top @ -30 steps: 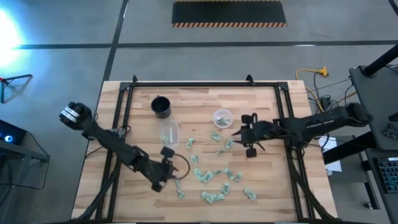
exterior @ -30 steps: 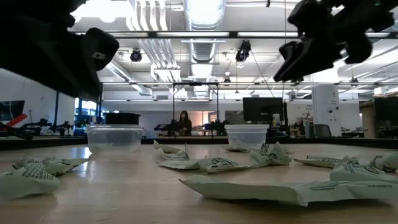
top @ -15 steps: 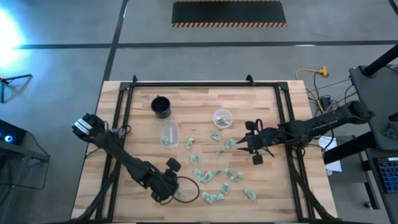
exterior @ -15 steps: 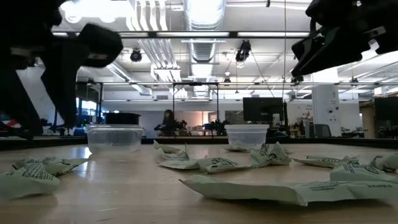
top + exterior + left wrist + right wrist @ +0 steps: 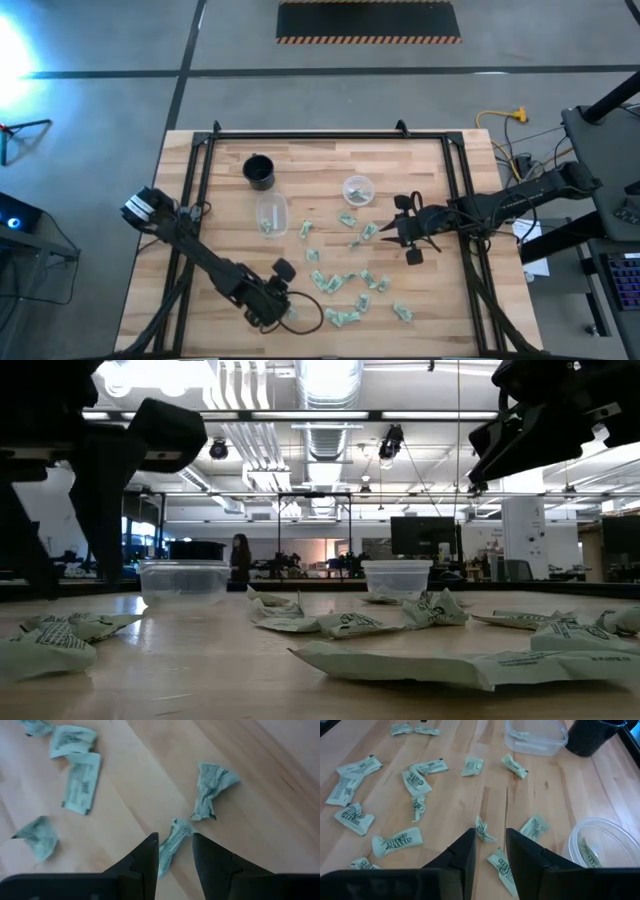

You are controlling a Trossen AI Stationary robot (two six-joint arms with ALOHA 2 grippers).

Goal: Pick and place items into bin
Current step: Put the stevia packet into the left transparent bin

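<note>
green-white packet (image 5: pixel 172 842) between left hand (image 5: pixel 175 855) fingers, on table.

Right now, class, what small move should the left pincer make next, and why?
Probably close. The left pincer is open, low over the table, with a wrinkled packet lying between its fingers, so shutting should grip it for the bin.
</note>
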